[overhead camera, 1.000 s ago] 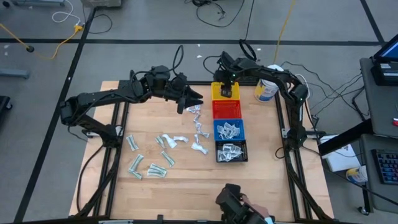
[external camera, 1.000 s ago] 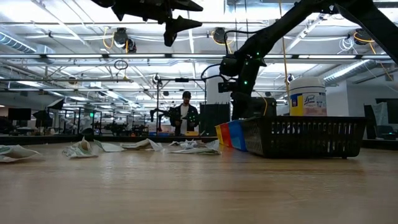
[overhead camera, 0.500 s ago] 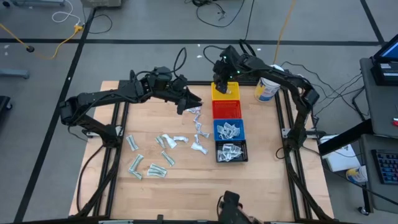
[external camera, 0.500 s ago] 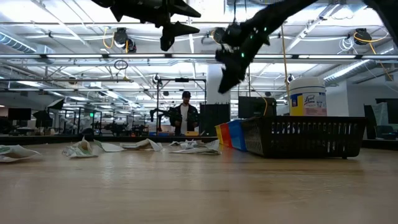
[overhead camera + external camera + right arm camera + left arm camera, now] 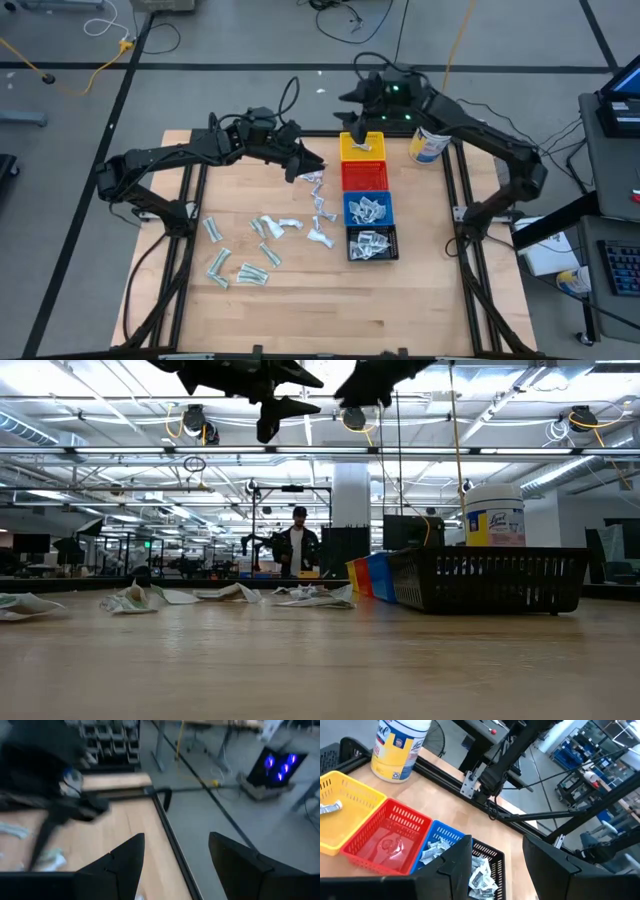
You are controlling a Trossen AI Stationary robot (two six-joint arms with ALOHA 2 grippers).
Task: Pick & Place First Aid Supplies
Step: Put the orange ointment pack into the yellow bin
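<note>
Lying crumpled, the pale first aid supplies [image 5: 262, 240] dot the table [image 5: 420, 280].

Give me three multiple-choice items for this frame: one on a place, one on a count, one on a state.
1. Where does the white jar stand?
A. in the black bin
B. beside the yellow bin, on its right in the high view
C. among the loose packets

2. How many bins form the row?
A. two
B. four
C. six

3. What is the right gripper doing?
A. open and empty
B. clamped on the jar
C. resting in the red bin

Answers: 1 B, the jar sits at the table's far edge next to yellow; 2 B, yellow, red, blue, black; 3 A, its wrist view shows parted fingers, nothing between.
</note>
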